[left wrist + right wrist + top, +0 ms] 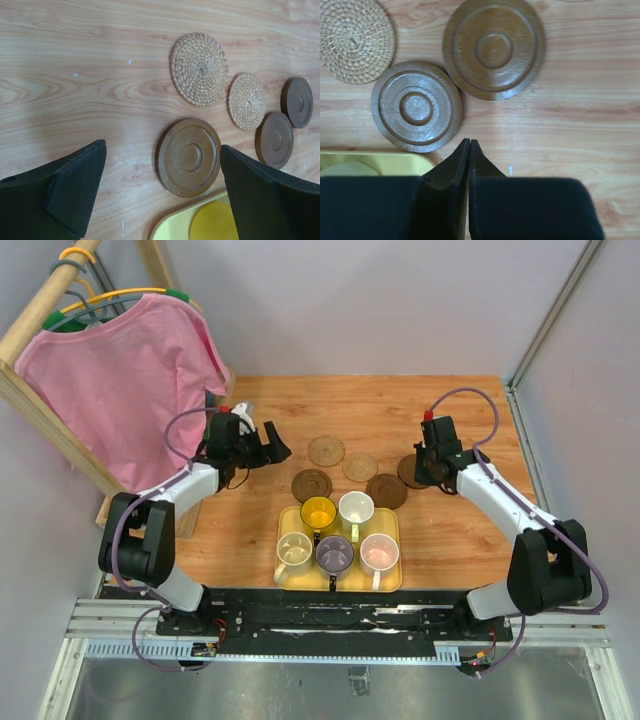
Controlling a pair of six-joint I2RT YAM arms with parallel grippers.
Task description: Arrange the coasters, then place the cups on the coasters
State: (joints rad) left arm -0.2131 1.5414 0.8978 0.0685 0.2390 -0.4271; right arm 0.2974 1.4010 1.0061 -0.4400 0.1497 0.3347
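Note:
Five coasters lie in a loose row behind the tray: two woven tan ones [326,450] [360,466] and three dark brown ones [311,484] [386,490] [411,471]. My right gripper partly covers the rightmost one. Five cups stand on the yellow tray [283,520]: yellow [319,513], white [356,508], cream [294,551], purple-grey [334,554] and pink [379,553]. My left gripper [162,148] hangs open above bare table near the left dark coaster [189,156], holding nothing. My right gripper [469,142] is shut and empty, with its tips just beside a dark coaster [416,106].
A wooden rack with a pink shirt [125,380] stands at the table's left edge, close behind my left arm. Grey walls and a metal frame post [545,330] enclose the back and right of the table. The tray's corner [375,162] lies near my right fingertips.

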